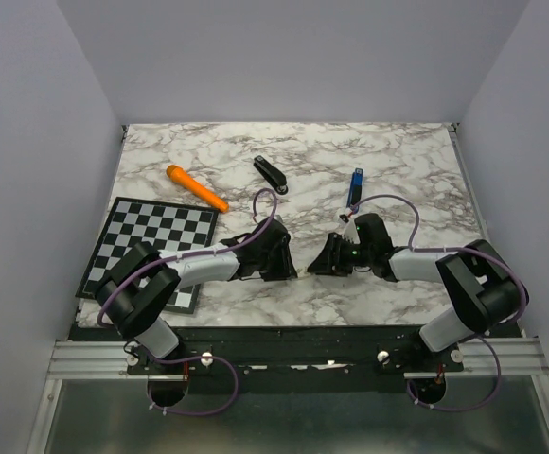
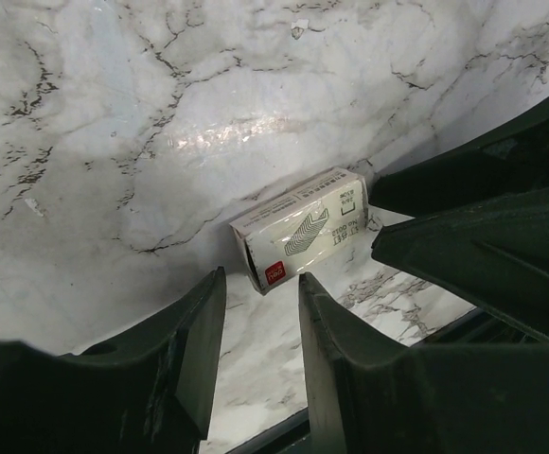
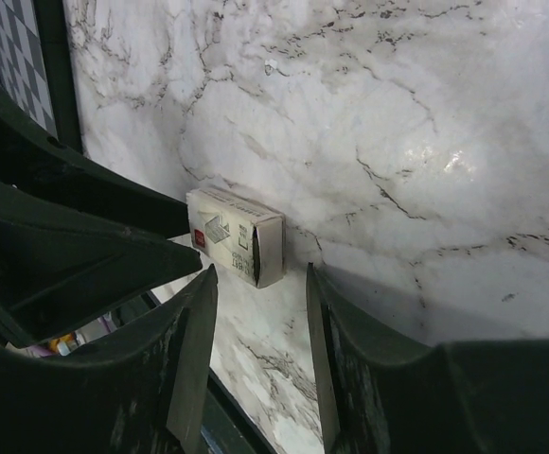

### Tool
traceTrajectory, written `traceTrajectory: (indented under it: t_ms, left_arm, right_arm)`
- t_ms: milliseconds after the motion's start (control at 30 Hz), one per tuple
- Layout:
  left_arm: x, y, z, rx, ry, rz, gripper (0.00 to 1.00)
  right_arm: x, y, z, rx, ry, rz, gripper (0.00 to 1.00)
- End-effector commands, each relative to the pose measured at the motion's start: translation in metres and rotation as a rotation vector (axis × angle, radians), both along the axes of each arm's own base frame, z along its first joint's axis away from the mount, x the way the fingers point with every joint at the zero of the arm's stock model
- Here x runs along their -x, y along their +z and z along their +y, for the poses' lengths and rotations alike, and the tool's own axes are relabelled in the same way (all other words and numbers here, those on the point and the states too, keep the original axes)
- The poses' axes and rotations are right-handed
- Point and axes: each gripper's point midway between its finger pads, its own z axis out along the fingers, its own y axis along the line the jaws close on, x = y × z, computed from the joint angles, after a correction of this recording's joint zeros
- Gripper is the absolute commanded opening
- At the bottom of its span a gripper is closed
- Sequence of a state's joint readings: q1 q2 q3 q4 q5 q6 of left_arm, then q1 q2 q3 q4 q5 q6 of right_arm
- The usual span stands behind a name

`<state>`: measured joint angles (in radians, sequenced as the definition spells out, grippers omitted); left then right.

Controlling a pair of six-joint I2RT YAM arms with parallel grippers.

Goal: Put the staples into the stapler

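Observation:
The staples are in a small whitish cardboard box (image 2: 303, 227) that lies flat on the marble table, between my two grippers. My left gripper (image 2: 261, 284) is open, with the box's red-marked end just past its fingertips and nothing between them. My right gripper (image 3: 260, 274) is open too, facing the box (image 3: 232, 232) from the other side, its fingers bare. In the top view the left gripper (image 1: 287, 265) and the right gripper (image 1: 319, 262) point at each other, close together near the table's front. The black stapler (image 1: 270, 174) lies further back, shut.
An orange marker (image 1: 197, 187) lies at the back left, and a blue-tipped object (image 1: 356, 186) at the back right. A checkered board (image 1: 151, 236) covers the left side, under the left arm. The table's front edge runs just below both grippers.

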<state>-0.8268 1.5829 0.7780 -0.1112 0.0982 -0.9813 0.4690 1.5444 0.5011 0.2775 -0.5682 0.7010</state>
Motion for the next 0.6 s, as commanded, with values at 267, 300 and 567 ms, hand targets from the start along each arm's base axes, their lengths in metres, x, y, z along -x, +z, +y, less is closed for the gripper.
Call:
traceTrajectory:
  t_ms: [267, 300, 567]
  left_arm:
    - [-0.0017, 0.0039, -0.0125, 0.053, 0.001, -0.002, 0.41]
    - [-0.0026, 0.0036, -0.0126, 0.053, 0.002, -0.002, 0.41]
    - [-0.002, -0.0008, -0.0118, 0.055, 0.011, 0.009, 0.34]
  right_arm:
    - [0.008, -0.0188, -0.0025, 0.002, 0.011, 0.048, 0.46]
    - [0.009, -0.0197, -0.0028, 0.003, 0.012, 0.052, 0.46]
    - [0.0088, -0.0188, -0.0029, 0.0, 0.015, 0.046, 0.46]
